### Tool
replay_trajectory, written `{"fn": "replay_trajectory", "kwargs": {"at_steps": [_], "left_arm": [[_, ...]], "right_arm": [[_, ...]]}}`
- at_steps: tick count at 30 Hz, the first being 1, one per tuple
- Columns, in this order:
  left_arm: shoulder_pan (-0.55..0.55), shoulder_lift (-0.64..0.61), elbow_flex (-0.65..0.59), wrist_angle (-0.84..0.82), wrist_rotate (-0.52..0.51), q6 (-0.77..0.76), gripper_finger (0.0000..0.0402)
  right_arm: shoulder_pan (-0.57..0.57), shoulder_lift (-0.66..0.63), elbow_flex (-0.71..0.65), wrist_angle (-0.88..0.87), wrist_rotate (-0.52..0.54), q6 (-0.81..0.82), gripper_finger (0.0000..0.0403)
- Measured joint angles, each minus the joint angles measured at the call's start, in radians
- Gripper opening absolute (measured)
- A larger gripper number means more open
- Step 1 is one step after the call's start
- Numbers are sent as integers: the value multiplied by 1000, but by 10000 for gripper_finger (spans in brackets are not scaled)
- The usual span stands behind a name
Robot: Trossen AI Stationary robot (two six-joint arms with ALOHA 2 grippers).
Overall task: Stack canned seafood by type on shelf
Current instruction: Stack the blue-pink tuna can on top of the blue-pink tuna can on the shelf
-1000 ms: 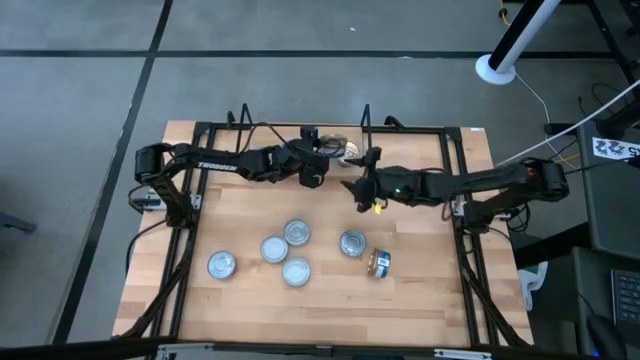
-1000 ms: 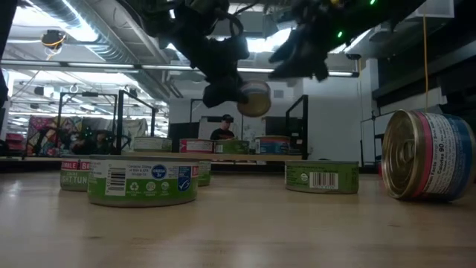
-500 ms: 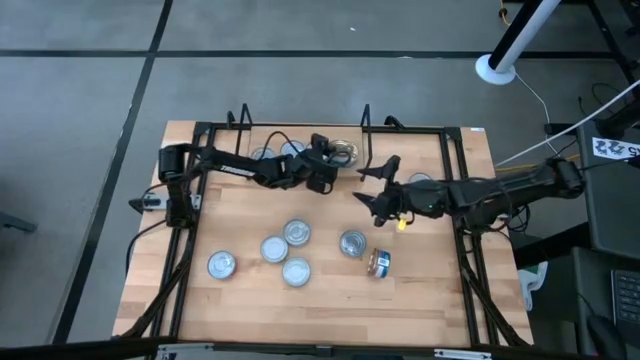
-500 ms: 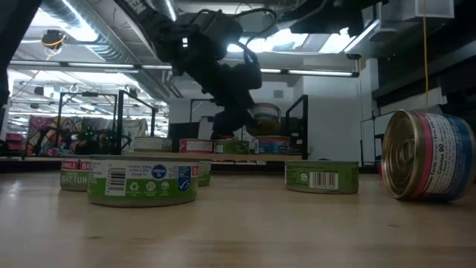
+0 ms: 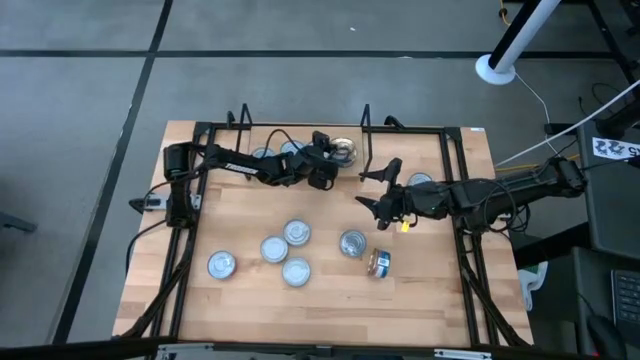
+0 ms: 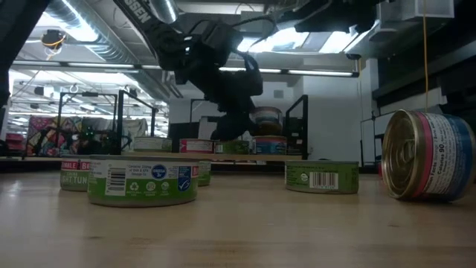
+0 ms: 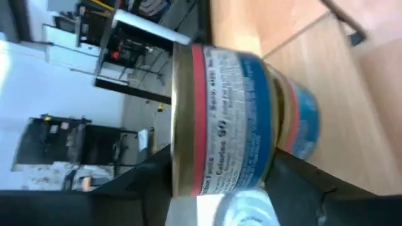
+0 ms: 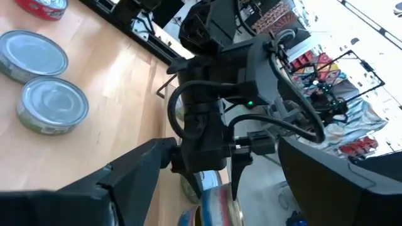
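My left gripper (image 5: 336,158) reaches to the shelf (image 5: 366,120) at the table's far edge and is opening to let go of a tin with a red and blue label (image 7: 220,119). This tin (image 6: 266,117) is directly above another tin of the same label (image 7: 303,116); whether they touch, I cannot tell. Other tins (image 5: 290,150) stand on the shelf. My right gripper (image 5: 378,190) hovers open, right of the left one, over the table's middle. Several tins (image 5: 296,271) stand flat on the table near the front, and one (image 5: 379,263) lies on its side. My left gripper has the red and blue tin between its fingers by its flat ends, one finger (image 7: 301,182) at the lid and one at the base. The fingers come nearly level from the table's left. The tin is flat, lid up, over the tin below.
Black frame rails (image 5: 185,230) run along the table's left and right sides. A tin (image 5: 420,182) lies close under my right arm. Bare wood shows between the loose tins and the shelf. A person shows far behind the table in the low view.
My left gripper carried the tin toward the far edge and down, from mid-air to just over the tin on the shelf. My right gripper drew back from it toward the table's right and a little toward the near edge.
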Motion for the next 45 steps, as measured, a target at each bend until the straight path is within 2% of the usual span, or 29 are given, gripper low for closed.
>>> {"fn": "replay_trajectory", "kwargs": {"at_steps": [3,7,20,28,39,45], "left_arm": [[7,3,0,2,29,-1,252],[13,3,0,7,62,-25,267],[57,2,-1,17,65,-205,271],[39,2,-1,16,115,-173,272],[38,1,-1,18,116,-295,272],[-5,-4,-2,18,49,-249,273]], "right_arm": [[0,0,0,-10,-12,1,321],[0,0,0,-12,-34,3,321],[0,1,0,-16,-34,3,321],[0,1,0,-33,-34,3,321],[0,2,0,-35,-34,3,321],[0,1,0,-68,-34,3,321]]}}
